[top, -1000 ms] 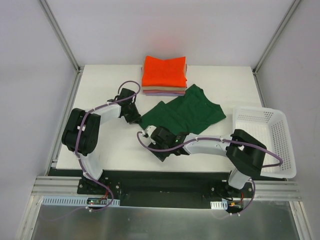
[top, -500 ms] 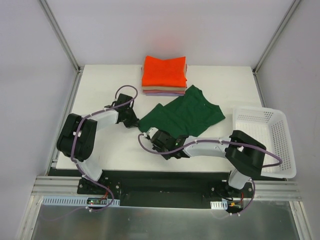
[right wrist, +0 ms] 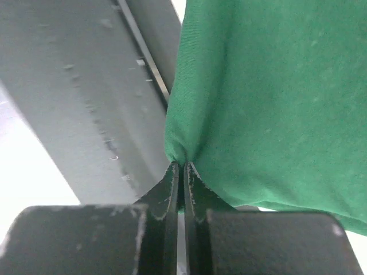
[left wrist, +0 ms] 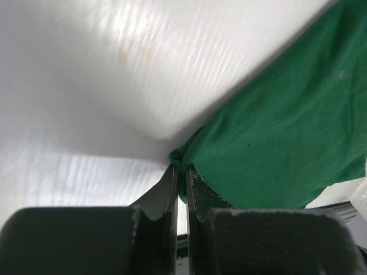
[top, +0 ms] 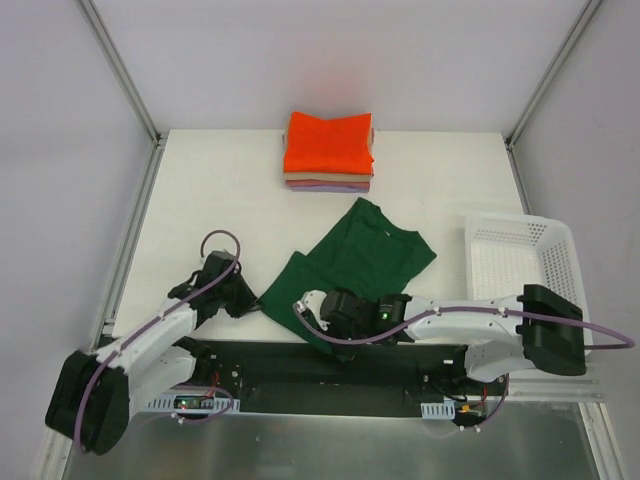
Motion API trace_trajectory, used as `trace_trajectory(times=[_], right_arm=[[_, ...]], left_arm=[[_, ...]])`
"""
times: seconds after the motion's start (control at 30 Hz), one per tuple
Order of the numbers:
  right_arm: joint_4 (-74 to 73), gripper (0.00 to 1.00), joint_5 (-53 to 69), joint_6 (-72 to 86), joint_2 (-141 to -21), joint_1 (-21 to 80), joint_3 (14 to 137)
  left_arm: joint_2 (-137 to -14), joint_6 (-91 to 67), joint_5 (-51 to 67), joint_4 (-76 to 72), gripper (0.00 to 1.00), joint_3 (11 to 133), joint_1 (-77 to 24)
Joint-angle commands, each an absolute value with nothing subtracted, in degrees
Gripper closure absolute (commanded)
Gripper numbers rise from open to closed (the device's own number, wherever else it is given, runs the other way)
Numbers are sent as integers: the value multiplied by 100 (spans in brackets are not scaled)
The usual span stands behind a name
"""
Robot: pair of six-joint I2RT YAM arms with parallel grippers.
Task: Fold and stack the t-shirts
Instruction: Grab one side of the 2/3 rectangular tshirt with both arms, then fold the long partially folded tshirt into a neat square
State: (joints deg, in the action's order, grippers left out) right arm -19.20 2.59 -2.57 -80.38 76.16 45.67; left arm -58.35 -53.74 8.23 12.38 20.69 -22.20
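I've got the dark green tee (top: 355, 255) pinched tight by the left claw (left wrist: 182, 172) and right claw (right wrist: 182, 166), at its near corners by the counter (top: 220, 190) front edge. It's floppy, light cotton, so corners it is. One green, plus seemingly three folded in the back stack (top: 328, 150): orange, tan, lilac.
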Motion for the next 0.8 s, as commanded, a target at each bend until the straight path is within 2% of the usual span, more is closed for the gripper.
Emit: trace_trajectory(times=[0.0, 0.1, 0.2, 0.5, 0.63, 0.77], right_arm=[[-1900, 100, 1211, 281, -7454, 7857, 4448], [-1425, 100, 1554, 500, -7260, 7945, 4430], [-959, 100, 1801, 650, -7286, 7989, 4473], [-343, 100, 1680, 879, -6936, 8016, 4527], [-395, 100, 1048, 1177, -6339, 7981, 4246], [-650, 100, 520, 1528, -5688, 7796, 3903]], left_arm=[[-4276, -5573, 528, 2441, 100, 1872, -2259], [-3343, -5424, 221, 3013, 100, 2047, -2259], [-3015, -5239, 35, 3295, 100, 2415, -2259], [-3436, -4764, -870, 3674, 100, 3928, -2259], [-3787, -4615, -713, 3464, 100, 4455, -2259], [-4472, -4404, -37, 2753, 100, 4754, -2267]])
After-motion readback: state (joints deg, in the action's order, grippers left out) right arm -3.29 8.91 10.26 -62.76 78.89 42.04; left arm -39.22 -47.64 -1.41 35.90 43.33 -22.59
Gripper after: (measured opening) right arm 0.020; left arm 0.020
